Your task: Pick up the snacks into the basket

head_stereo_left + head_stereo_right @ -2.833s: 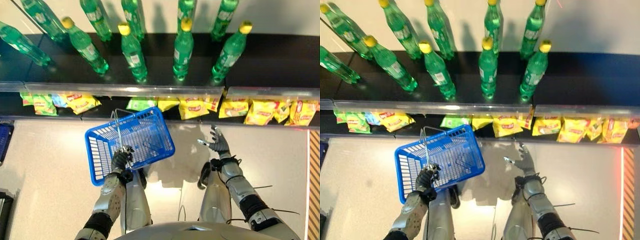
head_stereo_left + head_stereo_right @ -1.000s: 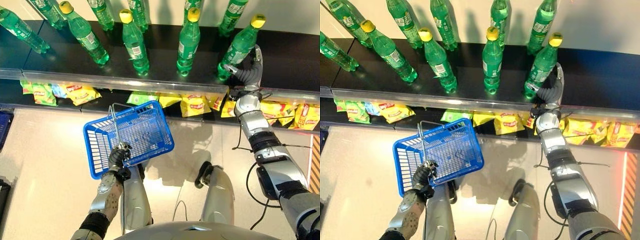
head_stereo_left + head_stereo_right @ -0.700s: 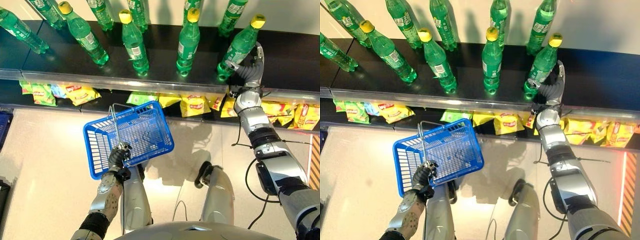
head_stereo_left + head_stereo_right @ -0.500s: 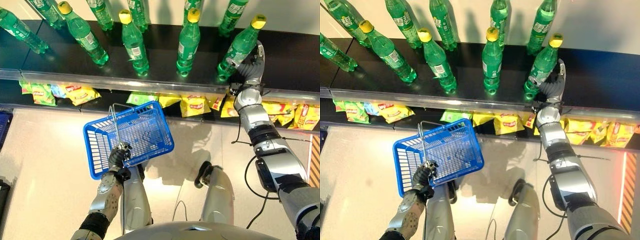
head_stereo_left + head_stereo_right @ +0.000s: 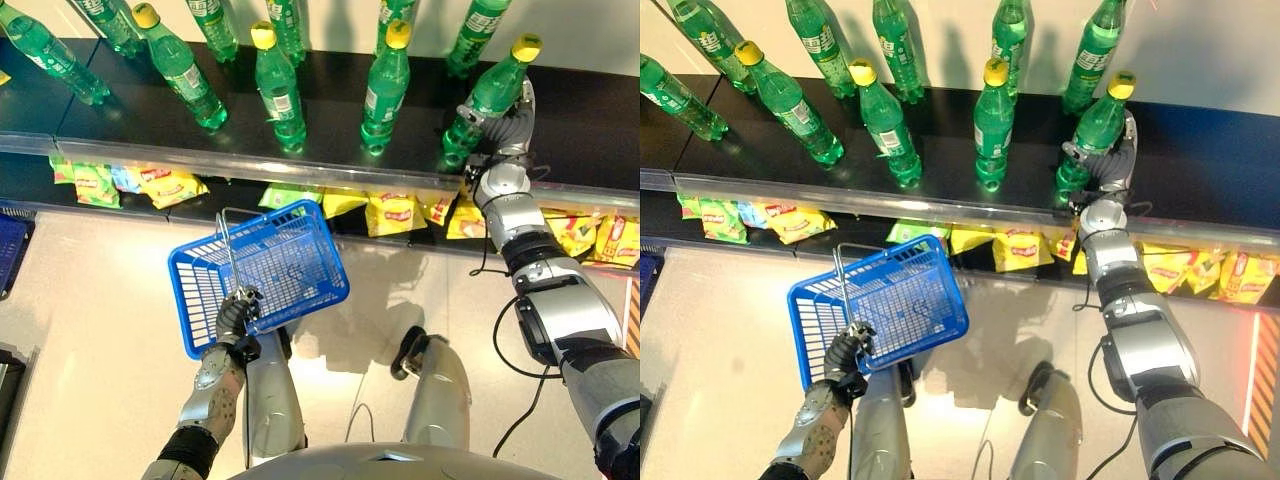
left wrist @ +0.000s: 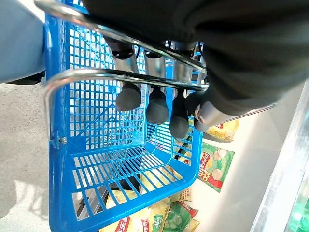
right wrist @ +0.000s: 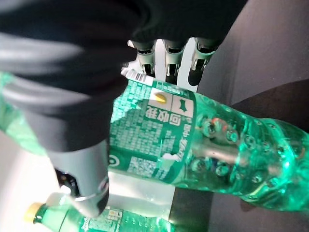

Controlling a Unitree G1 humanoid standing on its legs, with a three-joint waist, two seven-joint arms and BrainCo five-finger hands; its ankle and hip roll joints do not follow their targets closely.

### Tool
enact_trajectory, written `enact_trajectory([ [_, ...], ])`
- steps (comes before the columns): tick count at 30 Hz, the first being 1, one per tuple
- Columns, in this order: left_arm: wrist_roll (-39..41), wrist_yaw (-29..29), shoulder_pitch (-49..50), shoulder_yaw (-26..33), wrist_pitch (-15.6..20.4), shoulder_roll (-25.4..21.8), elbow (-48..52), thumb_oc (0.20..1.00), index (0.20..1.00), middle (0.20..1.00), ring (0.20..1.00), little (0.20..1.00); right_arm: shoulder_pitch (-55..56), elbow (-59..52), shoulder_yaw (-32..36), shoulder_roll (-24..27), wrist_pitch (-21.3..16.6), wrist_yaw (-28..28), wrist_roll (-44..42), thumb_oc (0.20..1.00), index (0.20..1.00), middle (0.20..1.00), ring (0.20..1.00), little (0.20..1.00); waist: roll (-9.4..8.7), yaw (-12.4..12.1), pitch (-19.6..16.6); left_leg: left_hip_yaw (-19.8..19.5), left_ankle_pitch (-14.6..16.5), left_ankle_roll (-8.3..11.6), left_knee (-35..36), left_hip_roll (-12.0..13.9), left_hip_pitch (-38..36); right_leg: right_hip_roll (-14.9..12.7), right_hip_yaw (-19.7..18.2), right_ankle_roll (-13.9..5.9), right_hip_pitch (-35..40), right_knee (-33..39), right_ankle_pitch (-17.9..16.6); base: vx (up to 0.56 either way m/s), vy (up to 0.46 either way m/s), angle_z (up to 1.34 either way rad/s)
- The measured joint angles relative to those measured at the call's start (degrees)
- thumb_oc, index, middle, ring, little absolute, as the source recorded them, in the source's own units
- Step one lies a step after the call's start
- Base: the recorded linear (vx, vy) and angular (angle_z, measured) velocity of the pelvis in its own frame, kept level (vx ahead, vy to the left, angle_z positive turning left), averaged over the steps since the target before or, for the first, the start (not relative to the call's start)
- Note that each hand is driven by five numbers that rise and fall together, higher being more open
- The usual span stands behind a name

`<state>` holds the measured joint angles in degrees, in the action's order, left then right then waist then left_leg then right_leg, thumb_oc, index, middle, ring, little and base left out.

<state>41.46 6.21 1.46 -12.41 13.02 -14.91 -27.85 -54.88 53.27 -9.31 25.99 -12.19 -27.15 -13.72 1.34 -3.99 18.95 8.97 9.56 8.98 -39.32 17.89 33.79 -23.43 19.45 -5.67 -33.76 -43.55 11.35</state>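
Yellow and green snack packets (image 5: 398, 212) are lying in a row on the lower shelf (image 5: 30, 190), under the clear front lip of the upper shelf (image 5: 590, 100); none is lying in the blue basket (image 5: 262, 278), whose mesh floor is showing bare in the left wrist view. The left hand (image 5: 238, 312) is carrying that basket in front of the shelving, fingers (image 6: 157, 106) curled round the wire handle (image 6: 87, 77).

The right hand (image 5: 1110, 160) is working at the level of the bottles. It is reaching onto the upper shelf and standing open round the lower body of a green bottle (image 5: 488, 100) with a yellow cap; the right wrist view is showing the fingers behind the label and the thumb in front, so the bottle is sitting between them. The bottle is standing upright and its base appears to be touching the shelf.

Judgement: the pick step is in hand, but on a drink rather than a snack packet. If the bottle is the intended item, the next move calls for a closed grip and a clean lift past the front lip, then a carry across to the basket. Otherwise, the hand needs to draw back, drop to the lower shelf and pinch a packet.
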Motion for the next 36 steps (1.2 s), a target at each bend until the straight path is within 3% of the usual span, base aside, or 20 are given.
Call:
enact_trajectory([
  [14,0.0,0.0,0.0,-1.2,0.0,-0.7,-0.2,0.200,0.200,0.200,0.200,0.200,-4.1,11.5,-2.7,0.0,0.9,1.5,0.0,1.000,1.000,1.000,1.000,1.000,0.10,-0.2,0.0,-0.7,-0.7,-0.21,0.9,-0.4,-0.6,0.0,0.8,-0.20,1.5,0.4,0.2,0.00,-0.006,0.03],
  [15,0.0,0.0,0.0,-1.3,0.0,-0.8,-0.2,0.200,0.200,0.200,0.200,0.200,-4.3,12.3,-2.7,0.0,1.0,1.7,0.0,0.511,0.511,0.511,0.511,0.511,0.18,-0.2,-0.1,-0.7,-1.0,0.25,0.9,-0.4,-0.6,0.0,0.9,-0.21,1.6,0.4,0.1,-0.10,-0.009,0.08],
  [16,0.0,0.0,0.1,-1.7,0.0,-1.2,-0.2,0.200,0.200,0.200,0.200,0.200,-4.5,13.2,-2.7,0.0,1.1,1.8,0.0,0.200,0.200,0.200,0.200,0.200,0.23,-0.2,-0.1,-0.7,-1.2,0.27,1.2,-0.4,-0.6,-0.1,1.1,-0.20,1.7,0.5,0.1,-0.02,-0.013,0.07],
  [36,0.0,0.0,0.1,-2.4,-0.2,-1.4,-0.3,0.200,0.200,0.200,0.200,0.200,-4.4,12.8,-2.6,0.2,1.7,1.0,-1.7,0.200,0.200,0.200,0.200,0.200,0.88,-0.1,-0.3,-0.9,-2.4,0.25,2.5,-0.7,-1.2,-0.1,1.6,0.12,2.1,0.9,0.1,-0.01,0.001,0.01],
])
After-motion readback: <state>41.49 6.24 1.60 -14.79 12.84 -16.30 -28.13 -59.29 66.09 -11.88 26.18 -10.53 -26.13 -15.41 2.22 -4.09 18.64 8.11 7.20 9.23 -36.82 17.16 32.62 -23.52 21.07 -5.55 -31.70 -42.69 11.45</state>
